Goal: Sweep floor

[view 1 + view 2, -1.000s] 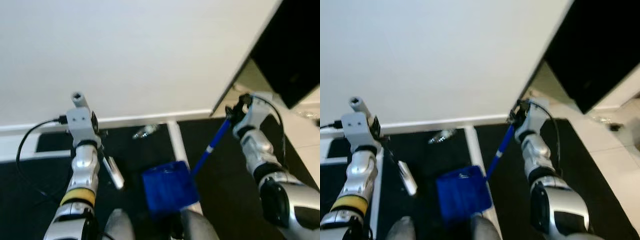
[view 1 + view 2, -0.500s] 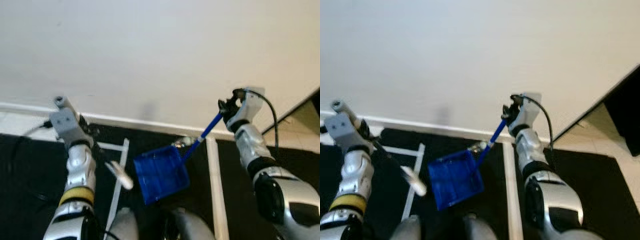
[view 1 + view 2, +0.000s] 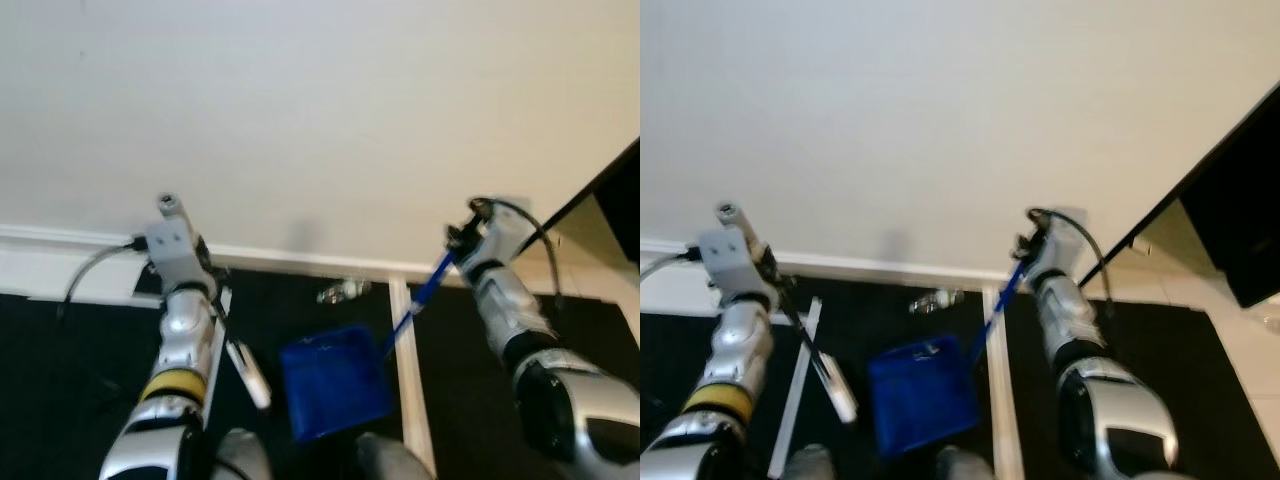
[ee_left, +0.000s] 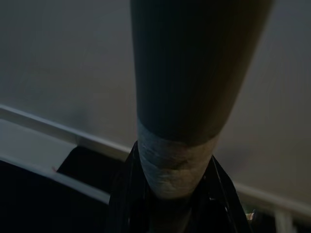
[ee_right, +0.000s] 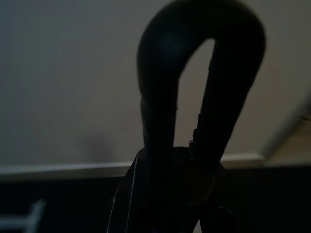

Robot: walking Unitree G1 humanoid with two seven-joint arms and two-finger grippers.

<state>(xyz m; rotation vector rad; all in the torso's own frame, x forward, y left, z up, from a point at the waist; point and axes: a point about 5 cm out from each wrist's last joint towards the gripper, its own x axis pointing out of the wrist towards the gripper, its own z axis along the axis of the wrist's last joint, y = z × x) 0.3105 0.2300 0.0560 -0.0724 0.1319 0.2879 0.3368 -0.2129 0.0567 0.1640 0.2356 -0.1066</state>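
My right gripper (image 3: pixel 462 240) sits up near the wall, its fingers closed around the top of the blue dustpan handle (image 3: pixel 420 297). In the right wrist view I see the looped end of that handle (image 5: pixel 199 82) as a dark silhouette rising from between the fingers, too dim to make out colour. From the gripper the handle slants down and toward my body to the blue dustpan (image 3: pixel 333 393), which lies low on the dark floor (image 3: pixel 70 370) between my two arms, just beside a white floor strip (image 3: pixel 410 380).

My left gripper (image 3: pixel 205 283) clamps the broom handle (image 4: pixel 189 97); in the left wrist view this thick shaft blocks the middle of the frame and the fingers show only as dark shapes at its base. The handle's top end (image 3: pixel 167 204) sticks up past the wrist, and below the gripper the thin shaft runs down to a pale broom head (image 3: pixel 250 375), blurred and hard to read.

Beyond the dustpan, near the white baseboard (image 3: pixel 300 262), lies a small shiny piece of litter (image 3: pixel 340 291), too small for me to identify.
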